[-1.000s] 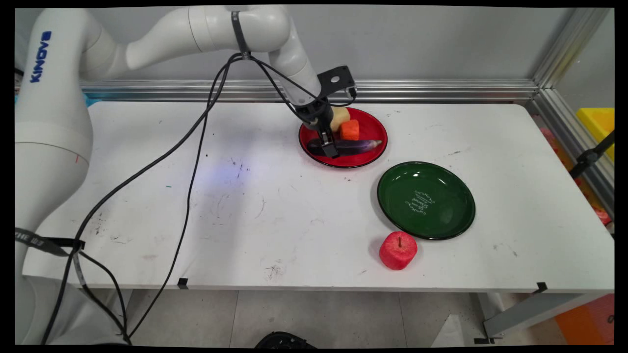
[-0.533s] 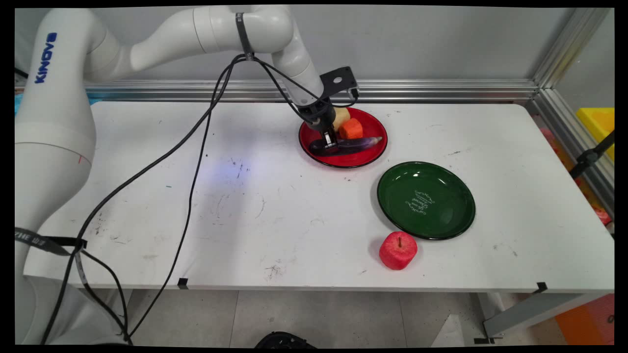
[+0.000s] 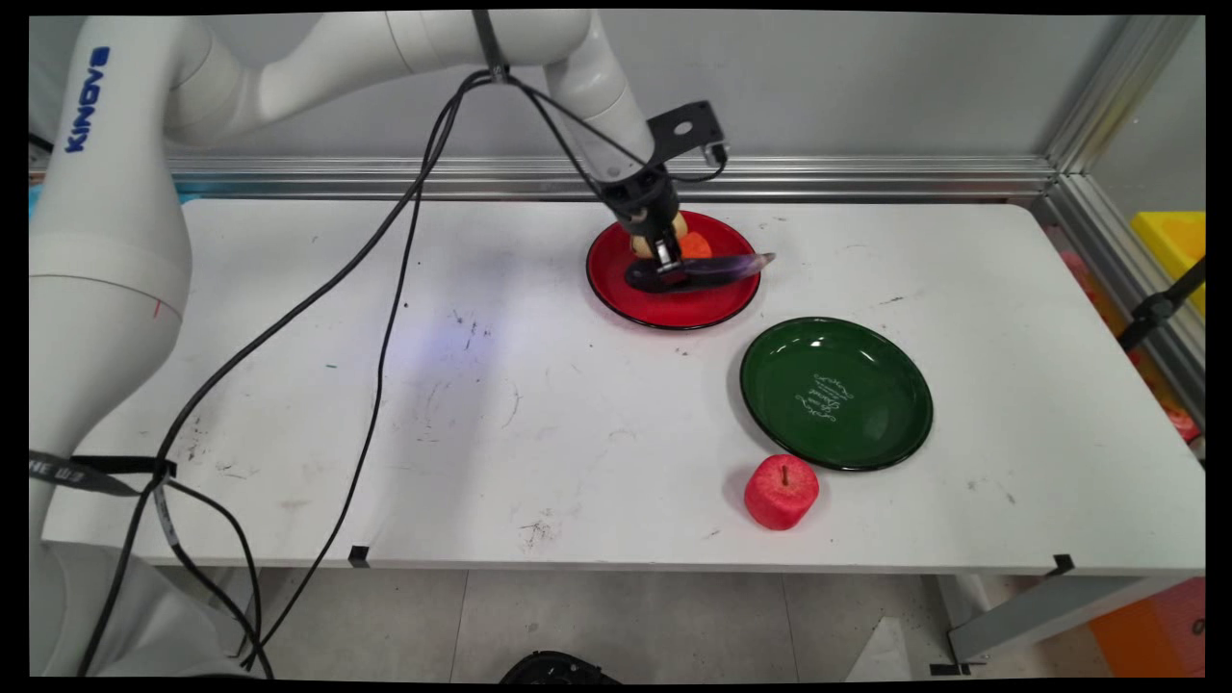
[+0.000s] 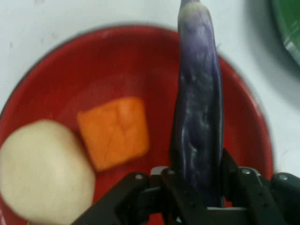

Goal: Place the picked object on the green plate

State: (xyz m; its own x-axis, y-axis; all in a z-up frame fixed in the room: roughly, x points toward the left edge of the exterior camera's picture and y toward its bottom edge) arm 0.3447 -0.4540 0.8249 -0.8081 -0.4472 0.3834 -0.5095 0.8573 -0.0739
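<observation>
My gripper (image 3: pixel 666 272) (image 4: pixel 199 187) is shut on the thick end of a purple eggplant (image 3: pixel 707 270) (image 4: pixel 199 108) and holds it lifted a little above the red plate (image 3: pixel 674 306) (image 4: pixel 56 70). The eggplant's pale tip points right, past the plate's rim. On the plate, behind the eggplant, lie an orange block (image 3: pixel 695 246) (image 4: pixel 114 131) and a pale yellow rounded piece (image 3: pixel 643 243) (image 4: pixel 42 171), both partly hidden by the gripper in the main view.
A green plate (image 3: pixel 835 393) (image 4: pixel 288 23) sits to the front right of the red one. A red apple (image 3: pixel 781 491) stands just in front of the green plate, near the table's front edge. Black cables hang from the arm over the table's left half.
The gripper has risen and shifted slightly right with the eggplant in it; the eggplant has left the red plate's surface and now hangs above it.
</observation>
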